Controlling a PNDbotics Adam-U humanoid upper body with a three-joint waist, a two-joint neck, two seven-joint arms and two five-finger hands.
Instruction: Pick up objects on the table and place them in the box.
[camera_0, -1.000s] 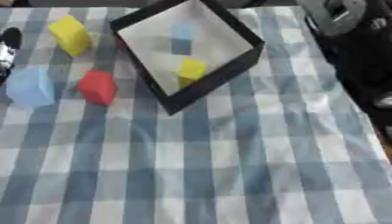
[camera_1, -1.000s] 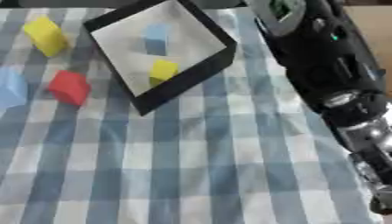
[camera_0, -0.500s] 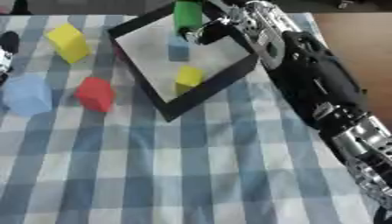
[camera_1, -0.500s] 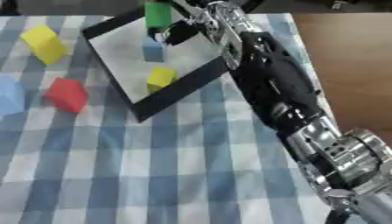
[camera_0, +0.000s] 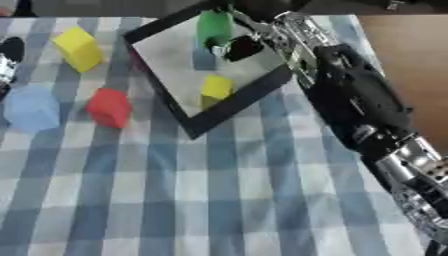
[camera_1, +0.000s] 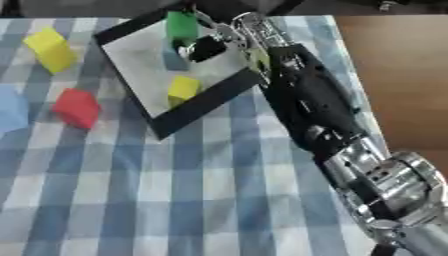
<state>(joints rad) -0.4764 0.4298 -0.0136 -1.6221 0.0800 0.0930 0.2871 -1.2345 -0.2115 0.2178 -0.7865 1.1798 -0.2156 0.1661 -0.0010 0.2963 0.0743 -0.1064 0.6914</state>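
right hand (camera_0: 245, 42) – fingers curled round smooth green block (camera_0: 213, 27) | over black-rimmed box (camera_0: 229, 105) (checked cloth beneath)

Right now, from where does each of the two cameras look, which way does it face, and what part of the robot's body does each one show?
Left eye view: sits in the head, looks down at the blue-and-white checked tablecloth and the black-rimmed box; shows the right arm, the right hand at the green block, and part of the left hand at the left edge.
Right eye view: same head, shifted slightly right; shows the right arm down to its silver joint.
Shared: the box, the small yellow block inside it, the red block, the large yellow block.
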